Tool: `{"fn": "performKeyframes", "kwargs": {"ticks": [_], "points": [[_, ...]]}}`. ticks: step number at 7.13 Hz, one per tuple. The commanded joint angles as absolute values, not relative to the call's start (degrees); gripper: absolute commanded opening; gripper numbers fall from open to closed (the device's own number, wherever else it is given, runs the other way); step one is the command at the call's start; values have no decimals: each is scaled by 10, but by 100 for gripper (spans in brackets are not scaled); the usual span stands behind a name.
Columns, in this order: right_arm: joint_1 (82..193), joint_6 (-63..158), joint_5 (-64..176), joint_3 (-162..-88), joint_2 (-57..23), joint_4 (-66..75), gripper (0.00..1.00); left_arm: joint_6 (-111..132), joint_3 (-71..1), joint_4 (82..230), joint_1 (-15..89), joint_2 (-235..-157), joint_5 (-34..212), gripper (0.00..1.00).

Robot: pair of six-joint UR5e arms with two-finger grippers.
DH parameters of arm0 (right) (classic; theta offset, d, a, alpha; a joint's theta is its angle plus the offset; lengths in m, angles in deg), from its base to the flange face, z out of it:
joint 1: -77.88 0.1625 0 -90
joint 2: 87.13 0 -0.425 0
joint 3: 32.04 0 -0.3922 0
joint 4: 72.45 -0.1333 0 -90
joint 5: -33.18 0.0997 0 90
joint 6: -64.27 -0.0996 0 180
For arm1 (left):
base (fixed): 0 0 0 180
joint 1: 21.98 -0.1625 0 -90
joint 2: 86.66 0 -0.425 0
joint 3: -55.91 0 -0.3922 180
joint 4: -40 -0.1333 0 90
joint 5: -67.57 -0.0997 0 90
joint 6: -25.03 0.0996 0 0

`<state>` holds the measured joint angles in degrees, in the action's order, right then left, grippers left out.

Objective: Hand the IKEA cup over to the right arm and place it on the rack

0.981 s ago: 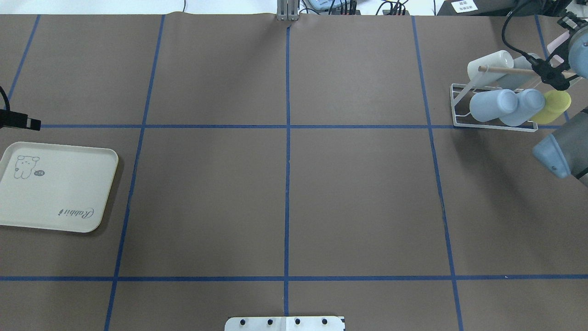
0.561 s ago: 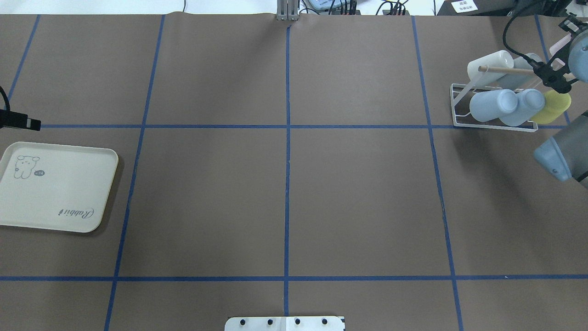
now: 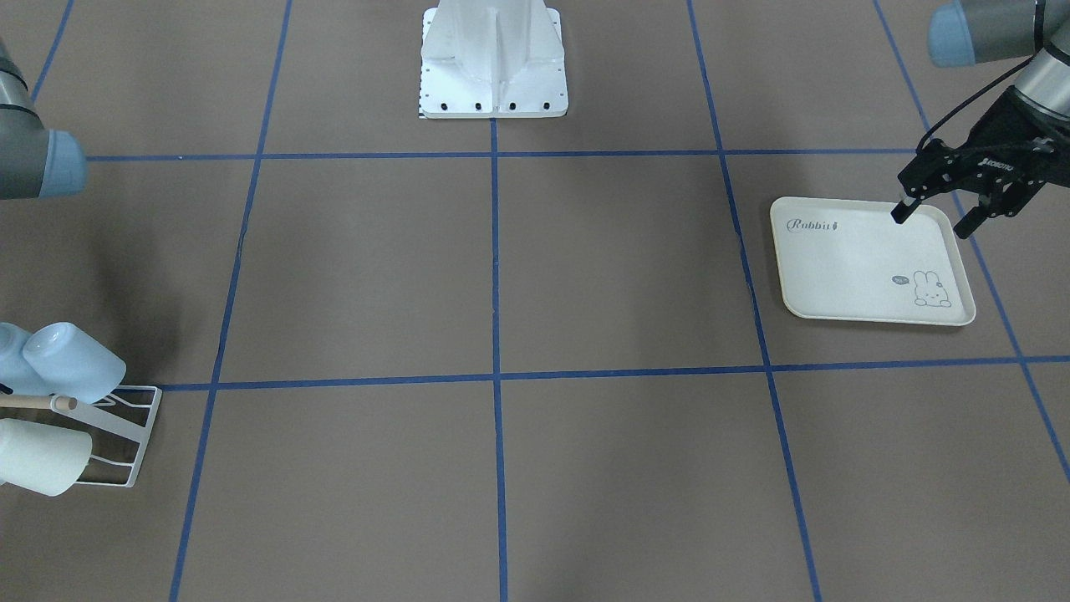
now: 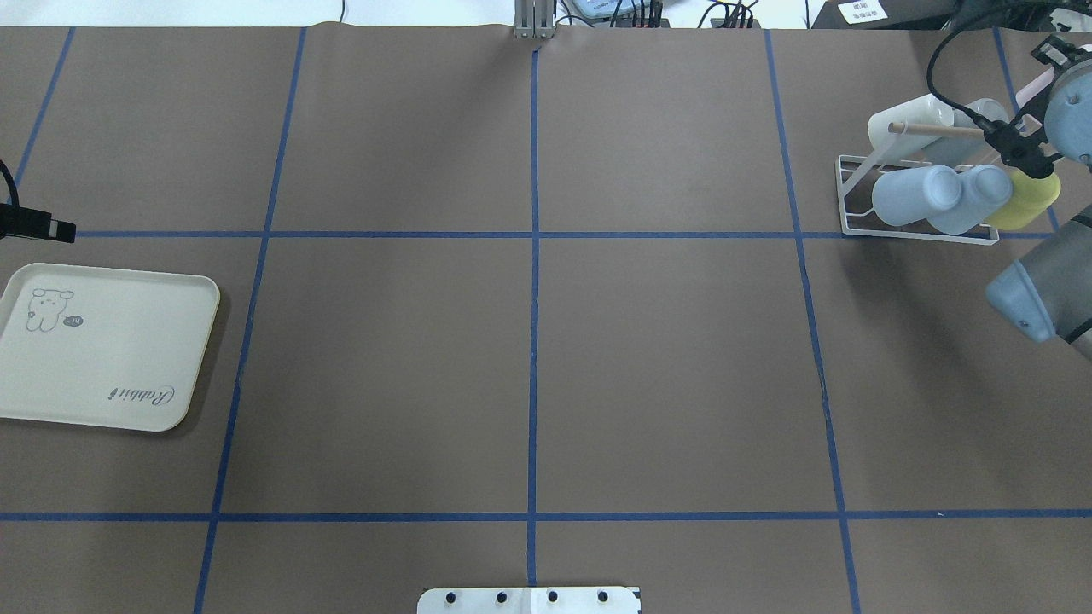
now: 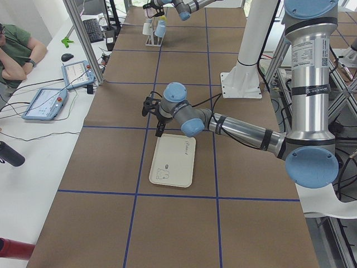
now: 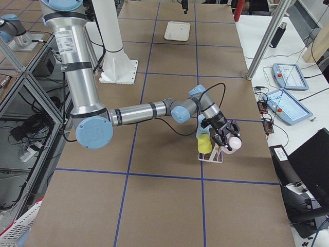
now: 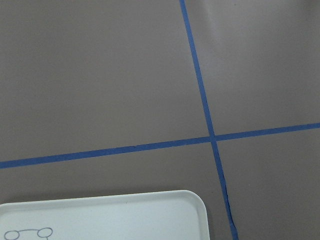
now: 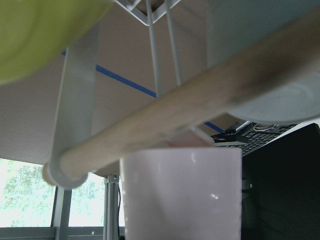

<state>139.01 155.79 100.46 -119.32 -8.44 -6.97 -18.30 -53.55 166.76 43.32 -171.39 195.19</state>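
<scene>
Right arm on the move: over the last second its wrist has nudged a touch inward above the end of the rack (image 4: 904, 236) in the overhead view, and nothing else on the table has shifted. The pale pink cup (image 8: 182, 195) is the one that matters. It sits square in the lower middle of the right wrist view, just under the wooden rod (image 8: 175, 120), with a white wire rising behind its top edge. That looks like a line-up on a free prong at the rod's far end. From the right side view the right gripper (image 6: 230, 140) is right at that cup, off the rack's outer end. No finger shows in the wrist view, though the gripper is still clamped on the cup. The neighbours explain the approach: three blue cups (image 4: 938, 194), a cream cup (image 4: 909, 119) and a yellow cup (image 4: 1028, 200) all lie tilted on the rack, leaving only the end to work at. Over on the other side, the left gripper (image 3: 929, 221) hangs wide open with nothing in it above a corner of the rabbit tray (image 3: 853, 267). Its share of the hand-over looks done, and it is parked well clear of the action.
</scene>
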Motion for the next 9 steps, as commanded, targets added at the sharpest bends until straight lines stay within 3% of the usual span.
{"fn": "performKeyframes", "kwargs": {"ticks": [1, 9], "points": [[1387, 1557, 1004, -1193, -84, -70, 61, -183, -534, 1668, 433, -1714, 1952, 100], [1375, 1559, 986, -1188, -84, -69, 71, -183, -531, 1668, 432, -1714, 1952, 100]]}}
